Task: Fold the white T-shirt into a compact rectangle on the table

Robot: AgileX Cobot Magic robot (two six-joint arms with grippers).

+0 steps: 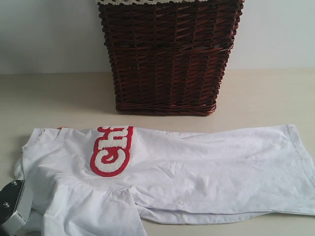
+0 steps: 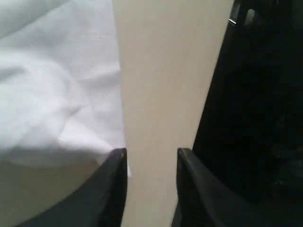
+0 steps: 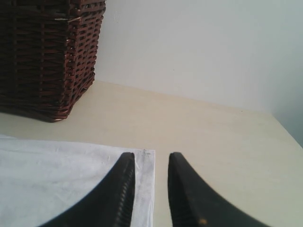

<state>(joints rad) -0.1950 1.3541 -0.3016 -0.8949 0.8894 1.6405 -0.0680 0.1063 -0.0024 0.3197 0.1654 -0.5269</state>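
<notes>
The white T-shirt [image 1: 197, 167] lies spread sideways on the table [image 1: 266, 98], along its near edge, with the collar end toward the near left corner and the hem toward the right edge. Fuzzy lettering [image 1: 110, 151] outlined in red shows on the chest, only its first letters in view where the cloth folds. A small orange tag [image 1: 60, 128] peeks out at the collar. The near left part of the shirt is rumpled, with a flap of fabric lying doubled over the body. The right half is flatter, with soft creases. A dark brown wicker basket [image 1: 167, 59] with a white lace trim [image 1: 133, 2] stands behind the shirt toward the far edge, apart from it, against a pale wall [image 1: 49, 34]

The left gripper [image 2: 151, 156] hangs low at the shirt's collar end, over a bare strip of table between the cloth and the table's edge, beyond which all is dark. Its jaws stand apart with nothing between them. One fingertip [image 2: 118, 158] sits right at the border of the fabric, and whether it touches cannot be told. In the exterior view only a grey part of this arm shows at the near left corner

The right gripper [image 3: 151, 158] hovers high on the near side, pointing nearly level toward the shirt's right end. Its jaws are parted as well and hold nothing; the hem's edge runs flat on the table beyond the gap
</notes>
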